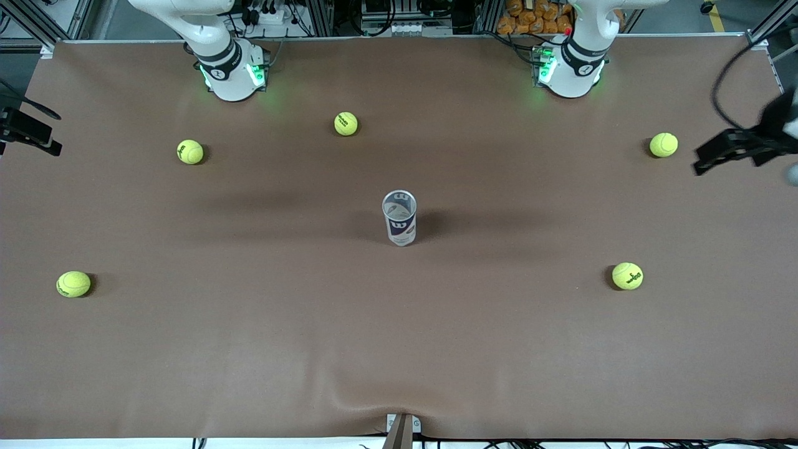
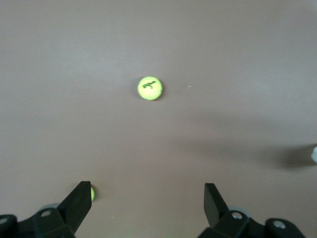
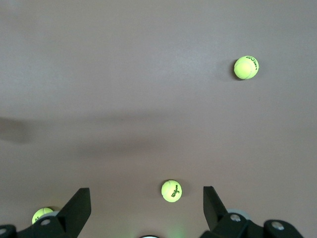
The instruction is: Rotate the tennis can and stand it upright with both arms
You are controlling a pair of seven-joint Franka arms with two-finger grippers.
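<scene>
can (image 1: pixel 399 218) upright mid-desk | left pincer (image 2: pixel 147 201), right pincer (image 3: pixel 147 201) gape empty | you keep both clear of it

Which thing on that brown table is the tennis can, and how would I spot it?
Look at the middle of the brown table, midway between the two arms' ends. The tennis can stands upright there, alone. Unlike the yellow-green balls scattered around it, it is a clear tube with a white and dark-blue label.

Clear tennis can (image 1: pixel 399 217) stands upright mid-table.
</scene>
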